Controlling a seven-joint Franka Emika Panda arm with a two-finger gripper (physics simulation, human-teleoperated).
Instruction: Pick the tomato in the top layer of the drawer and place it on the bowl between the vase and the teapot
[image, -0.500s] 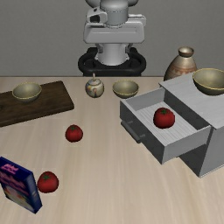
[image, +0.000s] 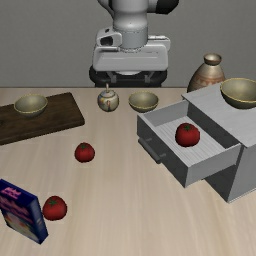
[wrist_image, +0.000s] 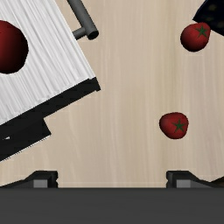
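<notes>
Arm (image: 130, 40) has come forward and down since the last frame; objects haven't moved. Gripper (wrist_image: 114, 179) fingers spread wide, holding nothing. Tomato (image: 187, 134) sits in the open top drawer (image: 205, 165). Bowl (image: 144, 101) stands between teapot (image: 108, 99) and vase (image: 208, 72).

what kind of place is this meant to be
Most likely a simulated kitchen counter or dining table: a wooden tabletop with a teapot, a vase and bowls, a dark cutting board, and tomatoes, one lying in an open grey drawer.
</notes>
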